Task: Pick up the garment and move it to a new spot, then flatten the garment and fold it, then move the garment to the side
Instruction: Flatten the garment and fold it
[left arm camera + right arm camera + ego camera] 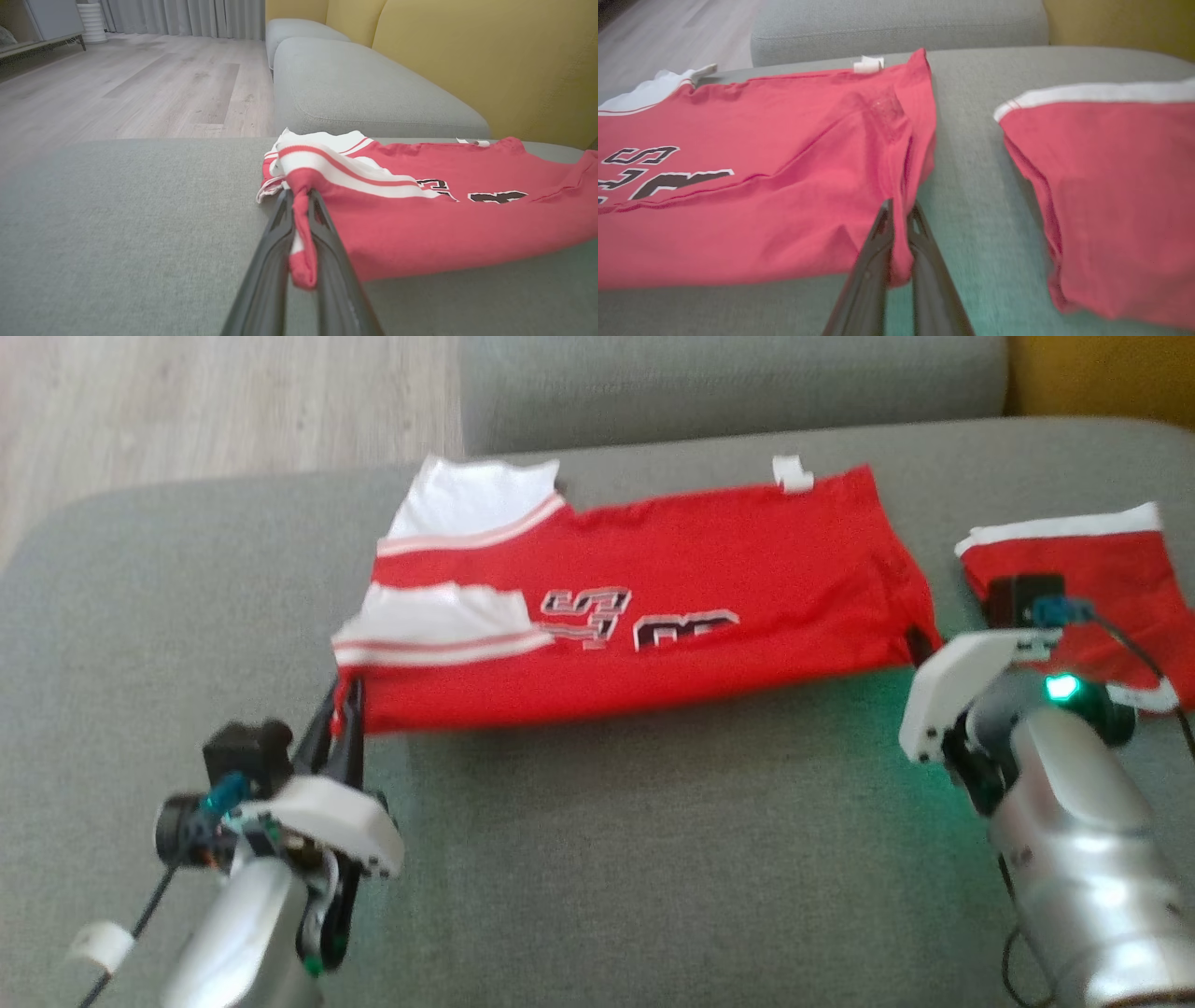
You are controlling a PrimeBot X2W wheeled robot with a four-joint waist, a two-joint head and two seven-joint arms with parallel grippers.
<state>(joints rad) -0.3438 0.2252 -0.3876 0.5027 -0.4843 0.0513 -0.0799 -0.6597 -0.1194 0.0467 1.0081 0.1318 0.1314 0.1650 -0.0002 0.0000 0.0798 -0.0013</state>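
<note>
Grey sofa cushion (pixel 597 859), coarse-woven and softly rounded at its edges, takes up most of what's in front of me, with pale plank floor (pixel 140 84) beyond it and a mustard backrest (pixel 490 60) behind. The jersey (pixel 709 588) lies spread on the cushion, stretched between the two grippers and reaching away ahead of both. It is a red knit, thin and limp, with a few shallow creases. Just right of the right gripper, apart from the jersey, sits a second red piece (pixel 1102 569) edged with a white band. The left gripper (pixel 300 196) is closed tight on the jersey's near corner; a pinch of red cloth is bunched between its fingers, and a white, red-striped sleeve (pixel 336 161) sits just past the tips. The right gripper (pixel 901 210) is likewise clamped on the opposite near corner, with fabric gathered into a ridge ahead of it. Black, white-outlined lettering (pixel 644 621) runs across the chest between them, and a small white tag (pixel 792 473) pokes out at the far edge. I'd judge the cloth light and floppy: it will sag in the middle once lifted and may slide out of a shallow pinch. The corners look like the right places to hold, gripped deep and raised together.
</note>
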